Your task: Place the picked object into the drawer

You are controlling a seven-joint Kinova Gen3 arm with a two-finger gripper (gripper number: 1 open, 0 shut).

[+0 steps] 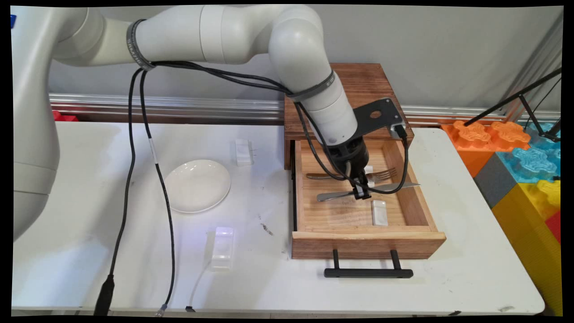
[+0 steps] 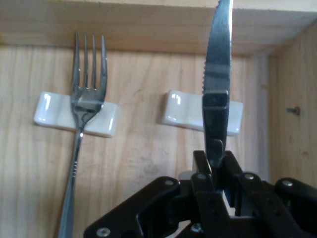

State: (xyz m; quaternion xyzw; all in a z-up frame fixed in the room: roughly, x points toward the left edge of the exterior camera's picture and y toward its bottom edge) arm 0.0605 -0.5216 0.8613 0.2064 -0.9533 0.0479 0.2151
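Observation:
My gripper reaches down into the open wooden drawer and is shut on a steel knife near the middle of its length. The serrated blade points toward the drawer's right wall. In the hand view the blade crosses in front of a white cutlery rest; whether it touches it I cannot tell. In the main view that white rest lies just in front of the knife. A fork lies behind the knife, its neck on a second white rest.
The drawer's black handle juts toward the near edge, in front of a wooden cabinet. On the table left of it are a white plate, a white rest and a clear block. Black cables hang down. Coloured foam blocks stand at right.

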